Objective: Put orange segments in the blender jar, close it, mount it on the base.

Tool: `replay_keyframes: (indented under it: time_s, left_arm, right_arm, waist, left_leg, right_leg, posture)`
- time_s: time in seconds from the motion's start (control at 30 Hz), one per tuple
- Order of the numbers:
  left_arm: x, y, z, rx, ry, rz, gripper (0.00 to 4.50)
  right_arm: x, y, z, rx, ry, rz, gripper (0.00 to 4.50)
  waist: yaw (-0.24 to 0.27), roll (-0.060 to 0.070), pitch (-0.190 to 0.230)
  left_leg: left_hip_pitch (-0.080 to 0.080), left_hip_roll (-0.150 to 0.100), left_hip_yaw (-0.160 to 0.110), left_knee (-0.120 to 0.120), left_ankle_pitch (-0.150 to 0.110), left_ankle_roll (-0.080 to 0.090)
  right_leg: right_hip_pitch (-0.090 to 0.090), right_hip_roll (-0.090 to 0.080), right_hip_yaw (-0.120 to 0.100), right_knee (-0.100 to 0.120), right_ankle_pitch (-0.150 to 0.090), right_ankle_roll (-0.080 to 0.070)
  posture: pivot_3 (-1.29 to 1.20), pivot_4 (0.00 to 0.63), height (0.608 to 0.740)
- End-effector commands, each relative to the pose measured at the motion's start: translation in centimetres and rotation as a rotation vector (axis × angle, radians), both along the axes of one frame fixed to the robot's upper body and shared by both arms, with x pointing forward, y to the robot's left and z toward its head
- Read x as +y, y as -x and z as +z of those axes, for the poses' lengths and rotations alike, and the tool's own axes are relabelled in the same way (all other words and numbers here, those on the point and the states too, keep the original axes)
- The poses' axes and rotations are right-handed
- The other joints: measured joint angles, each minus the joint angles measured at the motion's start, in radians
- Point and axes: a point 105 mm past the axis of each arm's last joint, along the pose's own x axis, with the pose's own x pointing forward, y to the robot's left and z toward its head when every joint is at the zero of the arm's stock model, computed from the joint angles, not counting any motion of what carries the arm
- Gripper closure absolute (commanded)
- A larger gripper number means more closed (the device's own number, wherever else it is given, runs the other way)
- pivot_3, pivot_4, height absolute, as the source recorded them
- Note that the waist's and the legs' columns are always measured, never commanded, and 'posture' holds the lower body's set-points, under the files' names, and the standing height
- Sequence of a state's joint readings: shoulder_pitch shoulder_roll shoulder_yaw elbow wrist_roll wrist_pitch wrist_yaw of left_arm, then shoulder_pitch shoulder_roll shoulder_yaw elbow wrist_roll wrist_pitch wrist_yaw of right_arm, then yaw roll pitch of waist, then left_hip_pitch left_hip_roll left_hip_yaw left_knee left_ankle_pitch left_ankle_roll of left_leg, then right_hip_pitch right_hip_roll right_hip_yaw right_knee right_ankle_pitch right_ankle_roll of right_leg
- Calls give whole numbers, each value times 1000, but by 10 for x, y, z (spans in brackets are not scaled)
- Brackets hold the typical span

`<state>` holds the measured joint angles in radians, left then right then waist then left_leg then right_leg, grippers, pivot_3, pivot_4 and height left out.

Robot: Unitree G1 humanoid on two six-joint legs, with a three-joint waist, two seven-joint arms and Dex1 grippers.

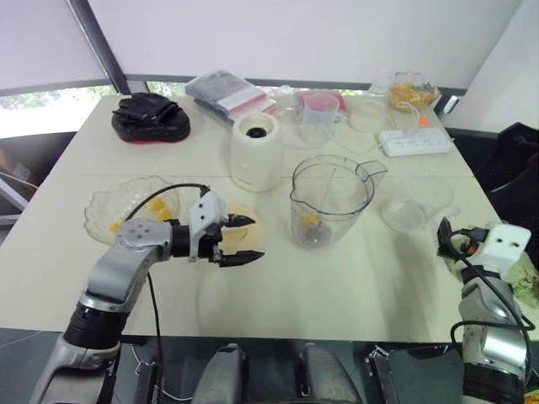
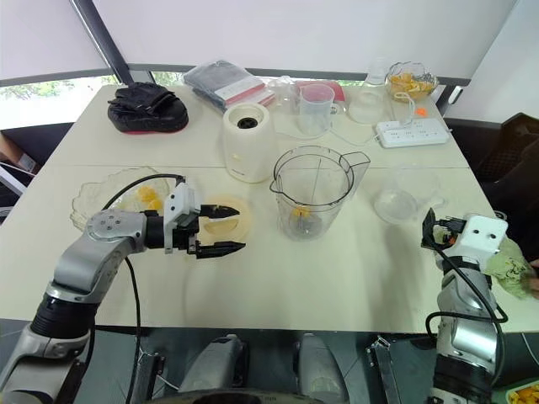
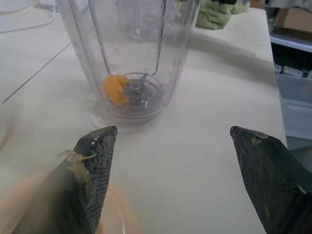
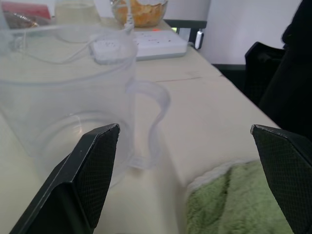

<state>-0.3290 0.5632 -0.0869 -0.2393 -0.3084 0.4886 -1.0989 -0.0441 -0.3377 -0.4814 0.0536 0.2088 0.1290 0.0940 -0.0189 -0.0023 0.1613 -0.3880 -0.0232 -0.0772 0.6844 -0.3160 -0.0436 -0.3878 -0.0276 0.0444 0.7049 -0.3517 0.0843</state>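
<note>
Left end effector (image 1: pixel 239 239) hovers agape and empty over the tabletop (image 1: pixel 354 286); the right end effector (image 4: pixel 185 180) is agape too. Blender jar (image 1: pixel 330 202) at its three o'clock holds one segment (image 3: pixel 117 88); sticky pulp on the fingers (image 3: pixel 92 161) could foul releases. Remaining orange segments (image 1: pixel 150 208) wait at nine o'clock; the base (image 1: pixel 256 151) is at twelve.

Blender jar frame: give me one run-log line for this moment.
blender jar: upright on table, lidless, off base | orange segments: one inside | left gripper: open, empty | right gripper: open, empty

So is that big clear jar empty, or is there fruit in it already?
Not empty. The jar stands upright, lidless, with one orange segment lying at its bottom beside the blade. Otherwise it looks bare.
</note>
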Motion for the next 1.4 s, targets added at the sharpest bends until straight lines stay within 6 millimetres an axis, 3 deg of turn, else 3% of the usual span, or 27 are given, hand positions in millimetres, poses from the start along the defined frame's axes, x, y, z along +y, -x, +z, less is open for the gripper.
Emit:
replay_keyframes:
  time_s: [0.03,0.87,0.97,1.17,1.2,1.4]
  left_arm:
    - [0,0,12,-60,14,9,621]
    - [0,-2,10,-92,2,58,621]
    - [0,-2,9,-95,0,60,571]
    - [0,-2,9,-99,-4,61,571]
    - [0,-3,9,-100,-4,62,571]
    - [0,-4,10,-105,-4,64,571]
  right_arm:
    - [-7,-5,9,-32,31,-11,0]
    - [-31,-37,16,-74,16,-68,0]
    - [-30,-40,16,-76,13,-65,866]
    - [-26,-44,17,-79,23,-36,4101]
    - [-24,-44,18,-81,32,-25,4468]
    - [-15,-45,20,-108,18,2,4468]
  waist:
    - [-1,0,0]
    - [-2,0,0]
    - [-2,0,0]
    - [0,0,0]
    - [-1,0,0]
    - [3,0,0]
  left_leg:
    - [0,0,0,0,0,0]
    - [0,0,1,0,0,0]
    - [0,0,1,0,0,0]
    - [0,0,1,0,0,0]
    - [0,0,1,0,0,0]
    - [0,0,1,0,0,0]
  right_leg:
    - [0,0,0,0,0,0]
    - [0,0,1,0,0,0]
    - [0,0,1,0,0,0]
    - [0,0,1,-1,0,0]
    - [0,0,1,-1,0,0]
    - [1,-1,1,-2,0,0]
  posture:
    - [0,150,740]
    - [0,150,740]
    - [0,150,740]
    - [0,150,740]
    - [0,150,740]
    - [0,150,740]
